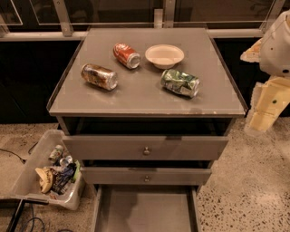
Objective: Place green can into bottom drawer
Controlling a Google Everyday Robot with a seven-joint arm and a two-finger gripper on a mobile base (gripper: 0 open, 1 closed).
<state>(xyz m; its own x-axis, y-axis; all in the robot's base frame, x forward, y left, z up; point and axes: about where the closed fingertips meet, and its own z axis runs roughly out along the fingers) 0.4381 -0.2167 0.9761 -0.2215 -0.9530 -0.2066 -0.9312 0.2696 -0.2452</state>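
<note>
Green can (180, 82) beside bowl (164, 55); hand (267, 108) far right

Speckled floor (247, 192), dark windows (113, 11) behind

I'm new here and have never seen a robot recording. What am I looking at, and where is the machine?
One camera looks down on a grey cabinet. The pale shapes at the right edge are the robot's arm and hand, beside the cabinet, away from the cans. It holds none of them. On top lie a dented green can, a red can and a gold-brown can, all on their sides, plus a white bowl. The bottom drawer stands open. A bin of clutter sits on the floor.
</note>
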